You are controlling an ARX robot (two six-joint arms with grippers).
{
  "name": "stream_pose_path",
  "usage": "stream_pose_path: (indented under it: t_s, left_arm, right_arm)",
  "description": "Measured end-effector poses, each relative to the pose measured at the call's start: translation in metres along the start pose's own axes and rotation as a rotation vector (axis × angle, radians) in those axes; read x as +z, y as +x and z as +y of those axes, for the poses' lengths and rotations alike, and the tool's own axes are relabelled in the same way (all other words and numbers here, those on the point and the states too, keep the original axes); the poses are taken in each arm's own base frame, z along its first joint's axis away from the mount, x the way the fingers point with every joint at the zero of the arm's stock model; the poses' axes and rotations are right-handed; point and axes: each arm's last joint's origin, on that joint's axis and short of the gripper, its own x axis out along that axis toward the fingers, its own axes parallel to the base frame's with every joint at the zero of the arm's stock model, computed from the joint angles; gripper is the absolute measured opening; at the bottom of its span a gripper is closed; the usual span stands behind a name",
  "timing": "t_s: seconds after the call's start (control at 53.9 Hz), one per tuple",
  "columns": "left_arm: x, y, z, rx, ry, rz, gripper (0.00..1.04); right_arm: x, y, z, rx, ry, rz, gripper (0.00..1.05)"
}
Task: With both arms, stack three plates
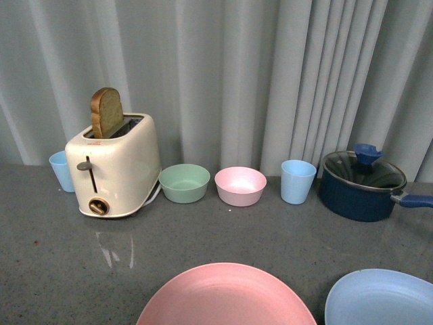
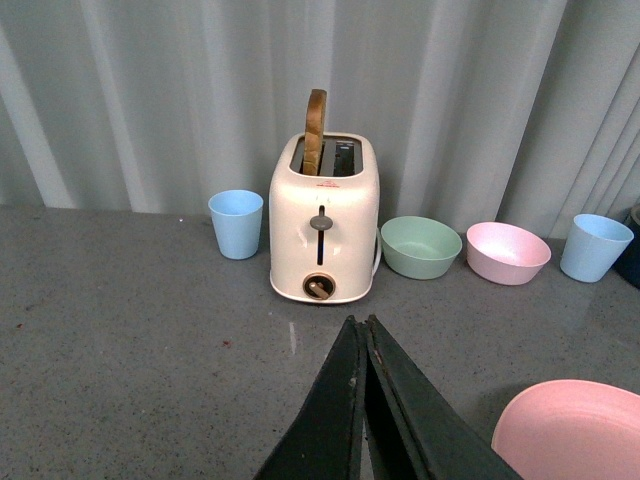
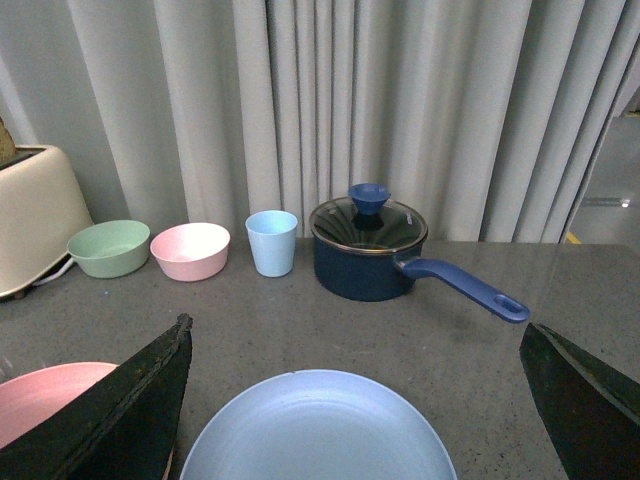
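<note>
At the bottom edge of the front view, the pink plate [image 1: 226, 298] lies flat on the grey counter [image 1: 270, 233], cut off by the frame at lower centre. The light blue plate [image 1: 382, 298] lies in the lower right corner, near the pink one, with a strip of counter between them. Neither arm shows in this view.

In the right wrist view, the right gripper [image 3: 354, 326] is spread wide and holds nothing. Its two black fingers [image 3: 120, 410] stand on either side of the light blue plate, and one of them covers part of the pink plate's rim. In the left wrist view, the left gripper [image 2: 361, 322] has its fingers pressed together with nothing between them. It points toward the toaster, and the pink plate lies off to one side of it.

Further back, across the middle of the front view, a row stands along the grey curtain [image 1: 237, 68]. At the left is a cream toaster [image 1: 115, 169] with a slice of bread [image 1: 106, 112] sticking up from one slot, and a blue cup [image 1: 61, 169] is partly hidden behind it. Then come a green bowl [image 1: 184, 183], a pink bowl [image 1: 240, 185] just beside it and a second blue cup [image 1: 298, 181]. At the right edge is a dark blue pot [image 1: 362, 193] with a glass lid [image 1: 364, 169], its handle running out of the frame.
</note>
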Motion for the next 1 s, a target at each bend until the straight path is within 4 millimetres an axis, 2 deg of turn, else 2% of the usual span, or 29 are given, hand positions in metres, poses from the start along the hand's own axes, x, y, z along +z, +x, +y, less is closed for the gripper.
stream_pose_path:
  t_s: [0.834, 1.001]
  left_arm:
    - [0.002, -0.025, 0.000, 0.000, 0.000, -0.010, 0.04]
    - [0.000, -0.036, 0.000, 0.000, 0.000, -0.006, 0.04]
  right_arm:
    - [0.000, 0.000, 0.000, 0.000, 0.000, 0.000, 0.97]
    - [0.000, 0.000, 0.000, 0.000, 0.000, 0.000, 0.97]
